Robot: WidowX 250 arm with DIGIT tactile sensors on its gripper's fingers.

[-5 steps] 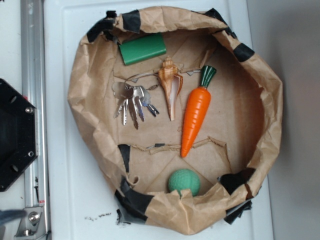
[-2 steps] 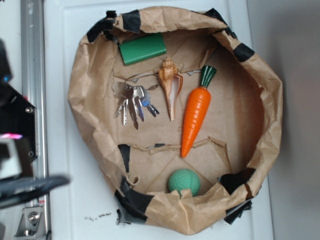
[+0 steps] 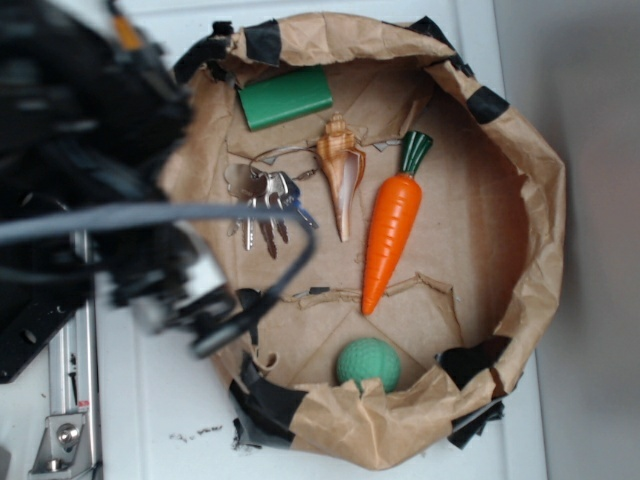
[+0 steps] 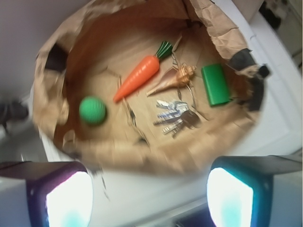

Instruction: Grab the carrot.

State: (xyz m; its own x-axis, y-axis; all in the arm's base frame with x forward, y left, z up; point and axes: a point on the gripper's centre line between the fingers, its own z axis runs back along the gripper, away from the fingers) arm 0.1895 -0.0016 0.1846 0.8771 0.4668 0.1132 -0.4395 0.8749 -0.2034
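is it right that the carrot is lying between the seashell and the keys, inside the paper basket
Not quite. The carrot lies inside the paper basket, but it is not between the seashell and the keys. The seashell sits in the middle, with the keys on one side and the carrot on the other. The exterior view shows this, and the wrist view agrees.

blurred robot arm (image 3: 90,170) hiding paper basket (image 3: 540,200) left rim

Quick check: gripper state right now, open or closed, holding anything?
Gripper: open and empty, fingers wide apart, outside the paper basket. The carrot lies untouched inside.
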